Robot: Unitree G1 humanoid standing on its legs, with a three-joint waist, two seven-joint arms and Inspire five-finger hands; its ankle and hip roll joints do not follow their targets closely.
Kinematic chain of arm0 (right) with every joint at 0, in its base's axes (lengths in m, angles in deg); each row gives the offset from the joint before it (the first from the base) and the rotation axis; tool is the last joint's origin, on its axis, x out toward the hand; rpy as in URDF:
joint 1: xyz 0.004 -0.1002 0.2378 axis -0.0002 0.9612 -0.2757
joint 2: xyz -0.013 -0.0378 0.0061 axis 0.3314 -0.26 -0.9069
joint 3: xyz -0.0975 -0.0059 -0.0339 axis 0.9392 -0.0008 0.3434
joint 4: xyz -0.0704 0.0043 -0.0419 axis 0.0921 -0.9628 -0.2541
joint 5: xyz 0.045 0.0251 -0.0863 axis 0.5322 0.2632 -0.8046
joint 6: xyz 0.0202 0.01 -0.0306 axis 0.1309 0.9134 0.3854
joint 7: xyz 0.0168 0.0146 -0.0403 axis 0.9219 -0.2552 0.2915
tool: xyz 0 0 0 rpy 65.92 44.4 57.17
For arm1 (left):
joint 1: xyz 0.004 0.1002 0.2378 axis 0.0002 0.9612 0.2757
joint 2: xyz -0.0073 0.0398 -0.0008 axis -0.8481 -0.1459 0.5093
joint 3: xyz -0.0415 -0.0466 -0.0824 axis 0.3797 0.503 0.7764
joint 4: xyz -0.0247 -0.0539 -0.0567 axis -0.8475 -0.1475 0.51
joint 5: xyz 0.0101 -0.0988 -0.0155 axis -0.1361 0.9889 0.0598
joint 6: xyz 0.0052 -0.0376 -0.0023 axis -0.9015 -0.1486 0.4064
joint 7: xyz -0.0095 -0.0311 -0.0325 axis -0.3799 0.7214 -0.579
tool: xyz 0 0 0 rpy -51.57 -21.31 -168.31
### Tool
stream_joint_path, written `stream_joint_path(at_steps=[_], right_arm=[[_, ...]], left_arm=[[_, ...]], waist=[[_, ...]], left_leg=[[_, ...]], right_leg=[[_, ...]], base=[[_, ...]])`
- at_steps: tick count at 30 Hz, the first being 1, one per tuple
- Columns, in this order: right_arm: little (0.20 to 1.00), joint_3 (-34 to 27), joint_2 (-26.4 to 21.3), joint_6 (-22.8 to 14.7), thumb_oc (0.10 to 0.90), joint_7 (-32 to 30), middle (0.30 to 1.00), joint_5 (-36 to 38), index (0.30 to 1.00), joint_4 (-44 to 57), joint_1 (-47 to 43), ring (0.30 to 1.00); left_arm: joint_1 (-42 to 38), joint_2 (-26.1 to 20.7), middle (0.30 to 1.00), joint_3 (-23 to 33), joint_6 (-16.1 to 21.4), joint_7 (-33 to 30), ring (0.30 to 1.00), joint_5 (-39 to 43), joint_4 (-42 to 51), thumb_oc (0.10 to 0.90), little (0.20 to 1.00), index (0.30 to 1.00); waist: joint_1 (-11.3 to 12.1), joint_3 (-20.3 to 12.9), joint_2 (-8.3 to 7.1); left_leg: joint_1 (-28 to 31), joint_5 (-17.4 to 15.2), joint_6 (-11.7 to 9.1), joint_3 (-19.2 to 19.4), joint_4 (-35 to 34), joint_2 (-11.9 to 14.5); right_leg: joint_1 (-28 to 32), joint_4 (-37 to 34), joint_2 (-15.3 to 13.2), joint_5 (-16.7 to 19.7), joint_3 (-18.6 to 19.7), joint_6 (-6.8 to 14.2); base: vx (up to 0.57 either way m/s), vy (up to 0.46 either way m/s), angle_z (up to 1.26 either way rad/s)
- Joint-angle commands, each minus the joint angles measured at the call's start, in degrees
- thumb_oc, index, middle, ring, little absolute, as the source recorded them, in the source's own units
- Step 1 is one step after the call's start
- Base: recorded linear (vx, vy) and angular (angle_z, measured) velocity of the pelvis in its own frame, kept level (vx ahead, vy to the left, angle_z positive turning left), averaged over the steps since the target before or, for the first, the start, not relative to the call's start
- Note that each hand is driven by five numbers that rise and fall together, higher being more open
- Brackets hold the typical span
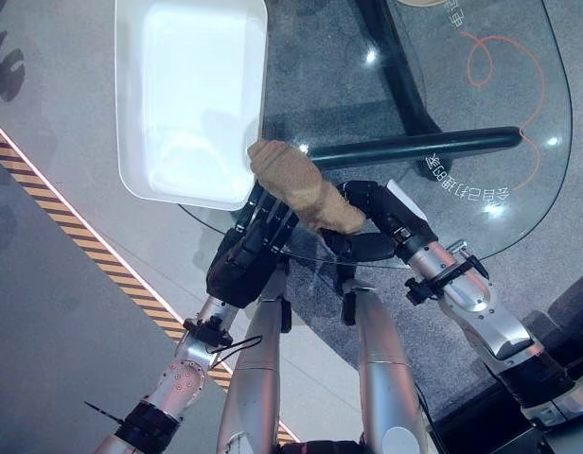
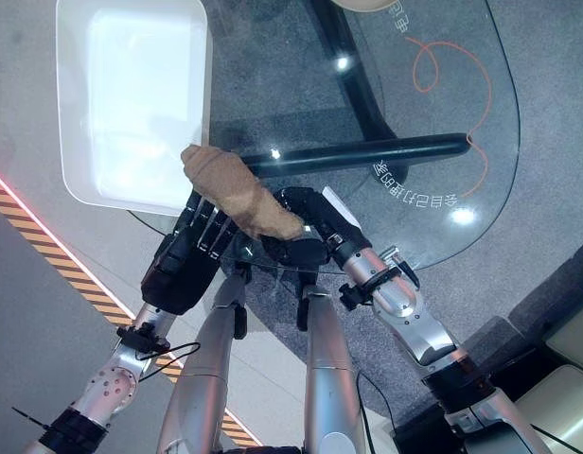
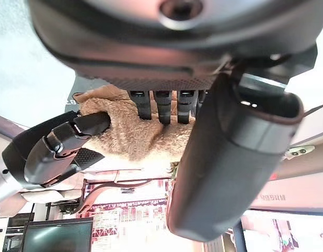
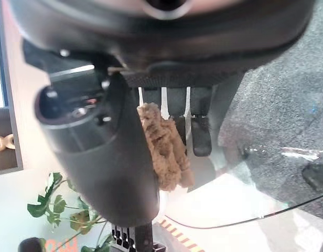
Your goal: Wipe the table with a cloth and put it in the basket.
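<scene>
- The right robot hand holds the brown cloth [image 1: 299,187] above the glass counter [image 1: 481,189]: right robot hand [image 1: 372,222] clamped, left robot hand [image 1: 249,248] open underneath.
- Basket drop seems underway; next, carry it over the white basket [image 1: 131,113].

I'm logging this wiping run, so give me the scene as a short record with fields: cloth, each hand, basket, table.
cloth: brown fluffy cloth, rolled, lifted at the glass table's near edge, one end reaching the basket's corner
right hand: right hand curled on the cloth's near end
left hand: left hand beneath the cloth, fingers against it, not gripping
basket: white basket, nothing visible inside
table: glass table on a dark frame
</scene>
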Motion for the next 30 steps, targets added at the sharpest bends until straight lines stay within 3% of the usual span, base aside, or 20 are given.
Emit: stream_joint_path(at_steps=[1, 4, 9, 12, 16, 18, 20, 24, 30], right_arm=[[0.2, 9.49, -0.18, -5.27, 0.1, 4.88, 0.3, -4.81, 0.3, 6.78, -2.93, 0.3], [0.2, 10.01, 0.04, -3.86, 0.1, 4.88, 0.3, -9.15, 0.3, 6.94, -3.59, 0.3], [0.2, 11.78, -1.98, -2.03, 0.1, 1.3, 0.3, -23.24, 0.3, 6.88, -4.37, 0.3], [0.2, 12.78, -3.15, -2.94, 0.1, -1.3, 0.3, -29.18, 0.3, 7.67, -4.85, 0.3], [0.2, 12.79, -2.85, -3.71, 0.1, -10.63, 0.3, -39.49, 0.3, 7.64, -5.52, 0.3], [0.2, 12.41, -2.62, -3.32, 0.1, -15.87, 0.3, -46.66, 0.3, 7.38, -7.03, 0.3], [0.2, 12.03, -2.14, -3.57, 0.1, -16.91, 0.3, -50.13, 0.3, 7.6, -6.81, 0.3], [0.2, 11.23, -1.89, -4.99, 0.1, -17.17, 0.3, -53.39, 0.3, 8.11, -6.13, 0.3], [0.2, 12.74, -3.33, -7.01, 0.1, -16.76, 0.3, -52.04, 0.3, 8.4, -6.81, 0.3]], left_arm=[[-4.64, 2.54, 0.9, -2.85, -0.88, 6.23, 0.9, -0.48, 10.25, 0.8, 0.9, 0.9], [-4.96, 2.99, 0.9, -3.2, -0.7, 6.24, 0.9, -0.07, 10.04, 0.8, 0.9, 0.9], [-4.31, 3.83, 0.9, -3.04, -1.05, 6.8, 0.9, -0.29, 10.37, 0.8, 0.9, 0.9], [-3.91, 3.84, 0.9, -3.18, -1.03, 7.16, 0.9, 0.28, 10.45, 0.8, 0.9, 0.9], [-3.7, 4.78, 0.9, -3.74, -0.39, 6.62, 0.9, 0.85, 10.08, 0.8, 0.9, 0.9], [-4.64, 5.56, 0.9, -3.64, 0.41, 5.49, 0.9, 1.61, 10.08, 0.8, 0.9, 0.9], [-4.28, 6.35, 0.9, -3.56, 0.93, 5.01, 0.9, 1.09, 10.24, 0.8, 0.9, 0.9], [-3.39, 7.5, 0.9, -3.23, 1.64, 4.42, 0.9, 0.39, 10.75, 0.8, 0.9, 0.9], [-3.18, 7.09, 0.9, -2.99, 1.16, 5.19, 0.9, 1.97, 11.08, 0.8, 0.9, 0.9]], waist=[[0.9, -1.17, 0.61], [0.8, -1.17, 0.69], [0.84, -1.17, 0.83], [0.85, -1.17, 0.99], [0.76, -1.17, 1.19], [0.49, -1.17, 1.26], [0.4, -1.17, 1.4], [0.26, -1.17, 1.81], [0.5, -1.17, 2.1]], left_leg=[[0.93, -10.48, 3.52, 3.62, 10.08, -1.89], [0.9, -10.54, 3.5, 3.58, 10.2, -1.98], [0.93, -10.38, 3.49, 3.43, 9.92, -2.15], [0.86, -10.34, 3.53, 3.5, 9.84, -2.09], [0.77, -10.4, 3.56, 3.49, 9.99, -2.17], [-0.88, -8.75, 3.83, 3.92, 9.56, -2.3], [-0.78, -8.77, 3.89, 3.93, 9.34, -2.36], [-0.67, -8.74, 3.89, 3.94, 8.97, -2.58], [-0.45, -8.64, 3.76, 3.7, 8.46, -2.72]], right_leg=[[2.11, -14.29, 3.59, 11.43, 2.0, 0.37], [2.06, -14.11, 3.68, 11.27, 2.06, 0.35], [2.05, -14.22, 3.73, 11.2, 1.99, 0.29], [2.08, -14.18, 3.67, 11.07, 1.85, 0.34], [1.92, -13.86, 3.68, 10.94, 1.84, 0.33], [0.28, -14.26, 3.66, 12.38, 1.94, 0.14], [0.35, -14.36, 3.76, 12.31, 2.08, 0.18], [0.43, -14.63, 3.86, 12.24, 2.24, 0.23], [0.82, -15.17, 3.73, 12.17, 2.17, 0.24]], base=[[0.0, 0.0, 0.0], [0.0, 0.0, 0.0], [0.0, 0.0, 0.0], [0.0, 0.0, 0.0], [-0.01, 0.002, 0.0], [-0.05, 0.024, 0.02], [0.0, 0.016, 0.0], [0.0, 0.0, 0.0], [0.0, 0.0, 0.0]])
